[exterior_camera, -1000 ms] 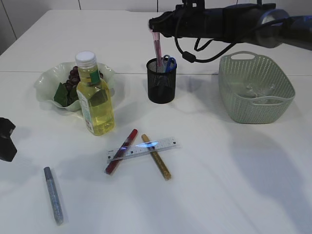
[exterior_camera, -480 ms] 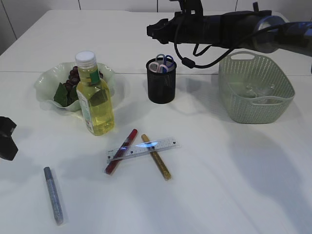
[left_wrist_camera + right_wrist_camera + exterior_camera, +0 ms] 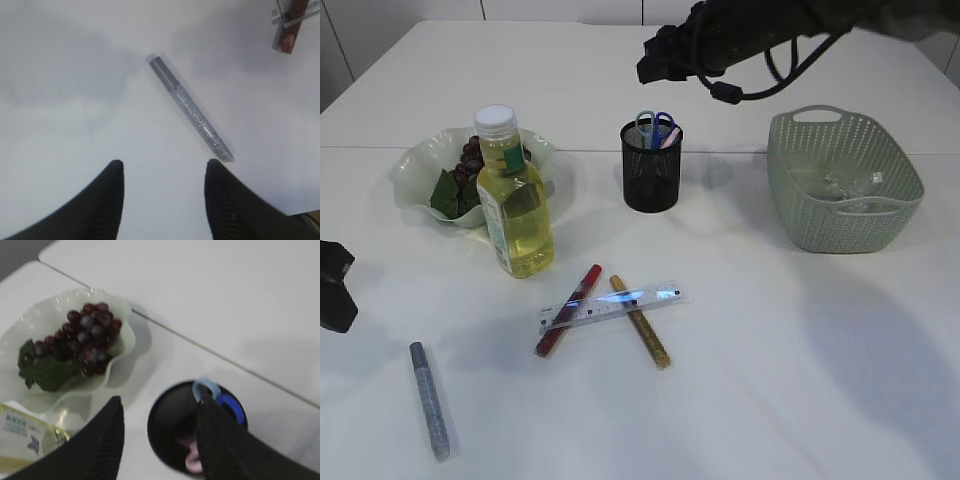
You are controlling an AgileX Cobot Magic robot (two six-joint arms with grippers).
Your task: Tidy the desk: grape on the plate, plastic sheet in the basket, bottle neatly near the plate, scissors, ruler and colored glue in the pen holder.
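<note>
The grape (image 3: 472, 158) (image 3: 88, 335) lies on the green plate (image 3: 416, 163) (image 3: 55, 305). In front of the plate stands the yellow bottle (image 3: 518, 200) (image 3: 24, 436). The black pen holder (image 3: 651, 172) (image 3: 169, 426) holds the scissors (image 3: 656, 121) (image 3: 216, 393) and a pink glue (image 3: 668, 139) (image 3: 192, 461). The clear ruler (image 3: 612, 305) lies across the red glue (image 3: 568, 311) and gold glue (image 3: 641, 322). A silver glue (image 3: 429, 400) (image 3: 190, 107) lies at front left. The plastic sheet (image 3: 848, 186) is in the basket (image 3: 790, 190). My right gripper (image 3: 655, 60) (image 3: 159, 410) hovers open and empty above the pen holder. My left gripper (image 3: 332, 285) (image 3: 164, 167) is open over bare table, near the silver glue.
The red glue (image 3: 290, 36) and the ruler's end (image 3: 280, 11) show at the top right of the left wrist view. A table seam runs behind the plate and pen holder. White tabletop stretches across the front right.
My right gripper opened and let the pink glue drop into the pen holder, then stayed above it. The left arm has not moved.
</note>
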